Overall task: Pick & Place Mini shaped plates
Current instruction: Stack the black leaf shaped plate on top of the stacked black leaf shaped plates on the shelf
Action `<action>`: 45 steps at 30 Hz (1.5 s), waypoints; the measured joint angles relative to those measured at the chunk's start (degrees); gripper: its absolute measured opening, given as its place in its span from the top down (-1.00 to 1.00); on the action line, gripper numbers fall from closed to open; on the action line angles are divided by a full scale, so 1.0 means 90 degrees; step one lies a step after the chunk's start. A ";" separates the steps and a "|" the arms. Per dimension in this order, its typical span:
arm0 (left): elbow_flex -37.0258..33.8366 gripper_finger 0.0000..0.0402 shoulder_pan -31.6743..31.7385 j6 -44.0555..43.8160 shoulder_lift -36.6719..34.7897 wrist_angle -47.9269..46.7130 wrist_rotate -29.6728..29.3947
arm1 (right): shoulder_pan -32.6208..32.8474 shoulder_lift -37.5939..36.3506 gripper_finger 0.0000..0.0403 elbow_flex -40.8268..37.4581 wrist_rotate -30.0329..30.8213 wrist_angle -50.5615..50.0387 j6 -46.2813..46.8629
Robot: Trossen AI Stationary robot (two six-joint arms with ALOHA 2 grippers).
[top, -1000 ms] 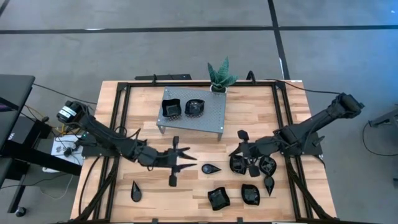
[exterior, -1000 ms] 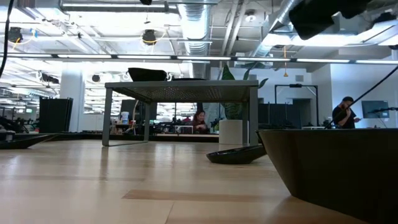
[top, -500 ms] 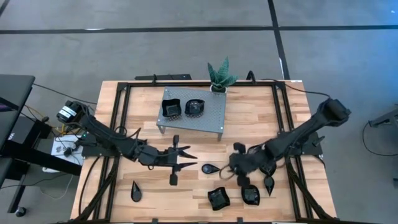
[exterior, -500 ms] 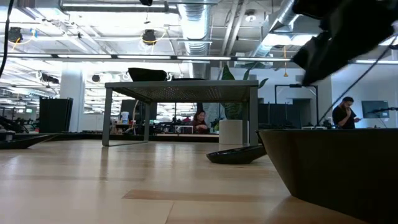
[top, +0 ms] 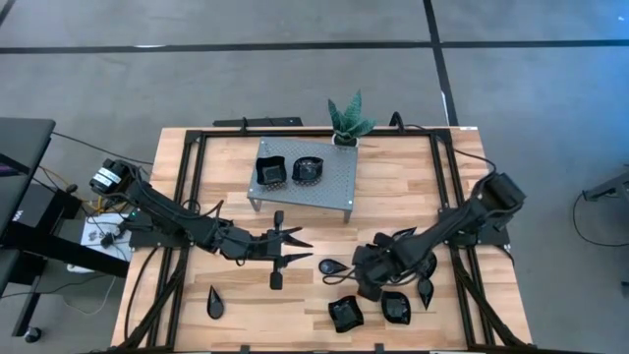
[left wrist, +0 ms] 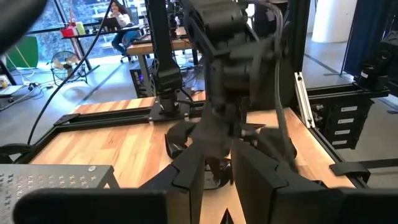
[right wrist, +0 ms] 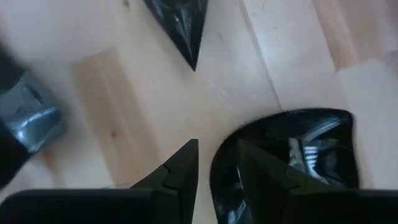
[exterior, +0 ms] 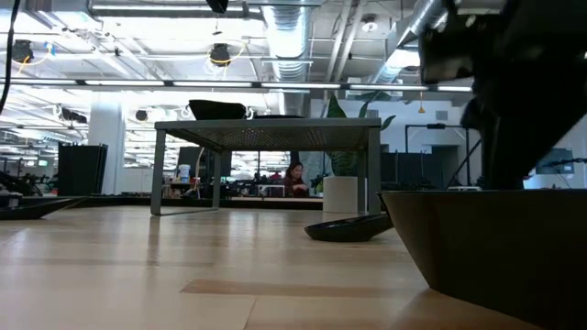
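Observation:
Several glossy black mini plates lie on the wooden table. A teardrop sits mid-table and another near the left. Two squarish ones lie by the near edge, with a further teardrop to their right. Two more rest on the grey metal stand. My right gripper hangs low over the right-hand group, open. One finger stands outside and one inside the rim of a plate. My left gripper waits mid-table, open.
A green potted plant stands at the far edge behind the stand. Black frame rails run along both table sides. In the low view a large dark plate fills the near right. People sit in the room beyond.
My right gripper has turned over the right-hand group of plates and has come down lower over a plate there. The plates themselves have kept their places.

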 joint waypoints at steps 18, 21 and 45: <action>0.0000 0.60 -0.0012 -0.0239 0.0000 0.0000 0.0001 | -0.0085 0.0239 0.47 -0.0002 0.0022 -0.0505 0.0584; 0.0000 0.60 -0.0014 -0.0364 0.0000 0.0000 0.0002 | -0.0060 0.0239 0.47 -0.0035 0.0020 -0.0652 0.0584; -0.0004 0.60 -0.0019 0.0197 0.0121 -0.0042 0.1967 | 0.0340 0.0234 0.96 0.1192 -0.0843 -0.0739 -0.2527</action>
